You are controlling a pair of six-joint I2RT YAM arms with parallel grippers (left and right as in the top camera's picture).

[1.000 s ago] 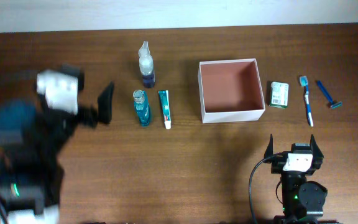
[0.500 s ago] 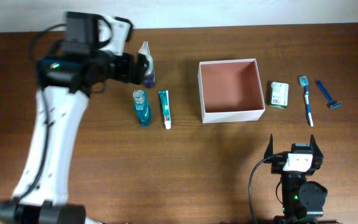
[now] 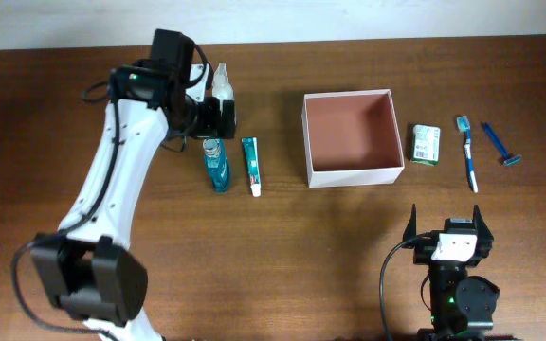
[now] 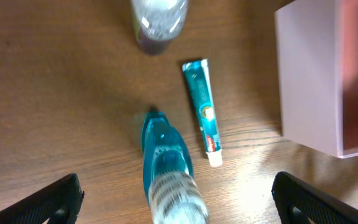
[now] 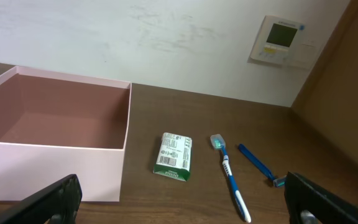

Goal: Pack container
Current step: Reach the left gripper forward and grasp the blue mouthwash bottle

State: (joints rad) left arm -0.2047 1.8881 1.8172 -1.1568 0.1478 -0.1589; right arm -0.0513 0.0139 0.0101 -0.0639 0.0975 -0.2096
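Now, left hand [image 4: 180,198] wide open over blue bottle [image 4: 165,152], container [image 3: 354,176] apart to its right

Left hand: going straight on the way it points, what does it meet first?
Probably the blue bottle, centred between the open left hand's fingers in its wrist view; the toothpaste tube lies off to one side. The gap to the bottle is unclear.
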